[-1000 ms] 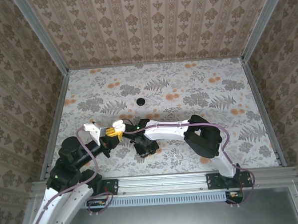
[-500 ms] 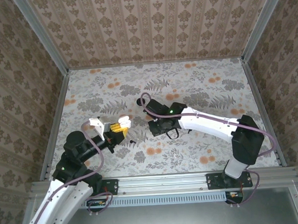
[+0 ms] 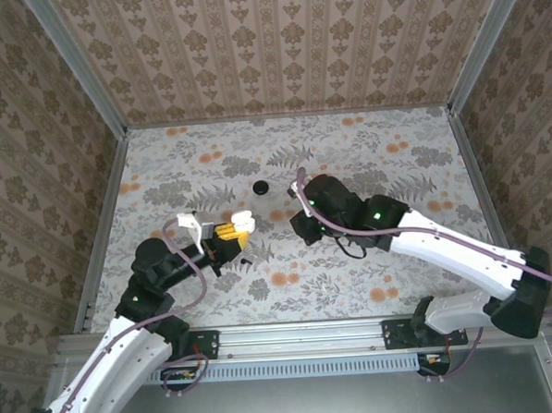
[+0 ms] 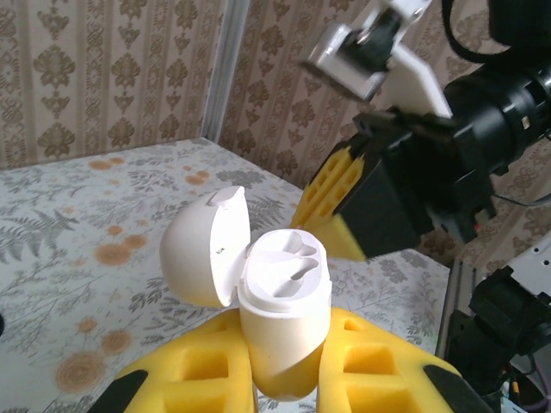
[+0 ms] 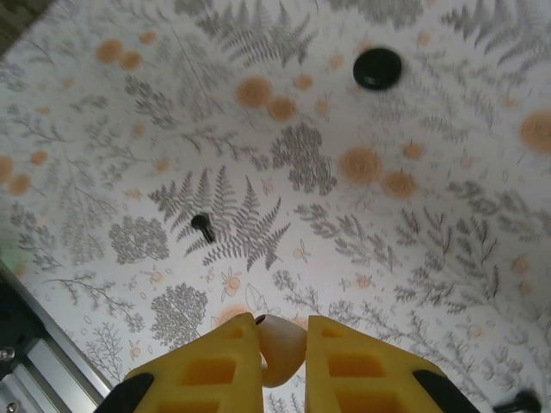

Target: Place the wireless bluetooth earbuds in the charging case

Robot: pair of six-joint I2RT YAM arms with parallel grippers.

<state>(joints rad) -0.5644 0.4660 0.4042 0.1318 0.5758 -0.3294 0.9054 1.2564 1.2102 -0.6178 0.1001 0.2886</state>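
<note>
While clamping the open, bare-socketed charging case [image 4: 284, 292] in the left gripper [image 4: 284, 379], moving the right gripper [image 5: 284, 334] (pinched on a small pale piece [image 5: 277, 354] of unclear kind) through the air to the right of a black earbud [image 5: 203, 225] lying loose on the table [image 5: 430, 258], and probably needing that pale piece carried to a socket next.

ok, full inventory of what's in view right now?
charging case: 1, white, lid open, both sockets empty, gripped in the left hand
earbuds: 2, black, on the table; one on a fern print, the other cut off at the right wrist view's lower right edge
disc: 1, black, flat on the table, apart from both hands
pale piece: 1, cream, between the right hand's fingers; identity unclear
table: 1, grey and orange floral
walls: 3, beige patterned
left hand: yellow pads, shut on case
right hand: yellow pads, above the table
</note>
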